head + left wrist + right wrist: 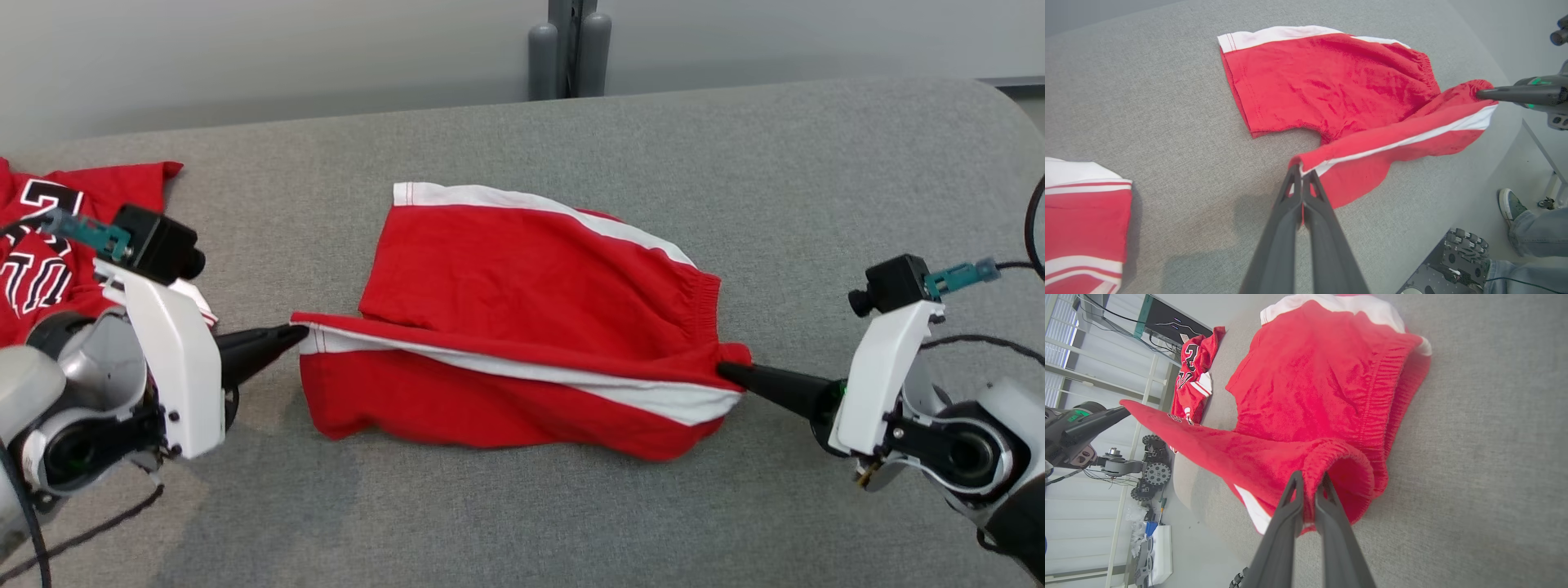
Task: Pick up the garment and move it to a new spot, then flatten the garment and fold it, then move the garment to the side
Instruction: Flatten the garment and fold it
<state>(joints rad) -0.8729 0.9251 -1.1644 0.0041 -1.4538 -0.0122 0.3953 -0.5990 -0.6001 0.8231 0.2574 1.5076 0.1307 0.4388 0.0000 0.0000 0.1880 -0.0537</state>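
Pinching a leg-hem corner of the red shorts [522,278], the left jaws are closed tight on a fold of red and white cloth. The right jaws are closed on the gathered elastic waistband, which bunches over their tips. Between the two pairs of jaws the near leg of the shorts is drawn out in a taut ridge, its white side stripe running from one grip to the other. Past that ridge, on the far side from both jaws, the other leg lies flat on the grey fabric-covered desk [816,204], white side stripe farthest out.

Beyond the left jaws, away from the shorts, a red jersey [41,261] with black and white lettering lies on the desk. The left wrist view adds what lies beyond the desk's edge: a person's shoe [1511,204] and blue jeans leg on the floor, beside a dark wheeled base [1466,249]. The right wrist view looks into the open waistband and shows a white metal rack [1151,388] past the jersey.
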